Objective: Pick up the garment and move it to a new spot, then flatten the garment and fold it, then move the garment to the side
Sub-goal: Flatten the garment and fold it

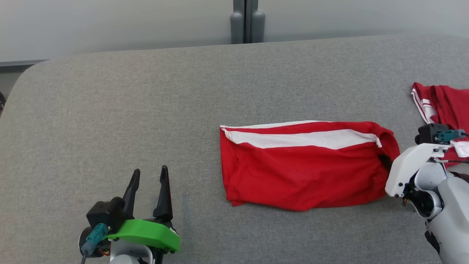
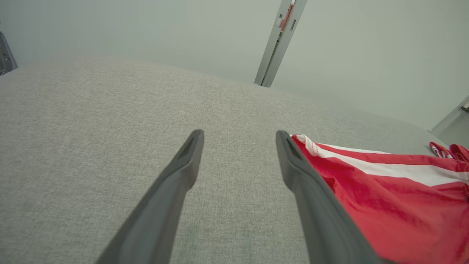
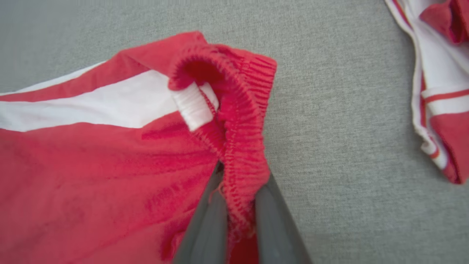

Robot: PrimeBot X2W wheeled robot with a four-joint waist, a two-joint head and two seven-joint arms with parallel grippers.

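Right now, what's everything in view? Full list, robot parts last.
red garment: one, red with a white stripe, spread out centre-right on the table.
second garment: one, red and white, bunched at the table's right edge, apart from the first.
table: one, grey fabric top, under both garments.
post: one, grey, upright behind the table's far edge.
wall: one, pale grey, behind the table.
left fingers: two, dark, open, lower left over bare table, clear of the red garment.
right fingers: two, dark, shut on the red garment's elastic waistband at its right end.
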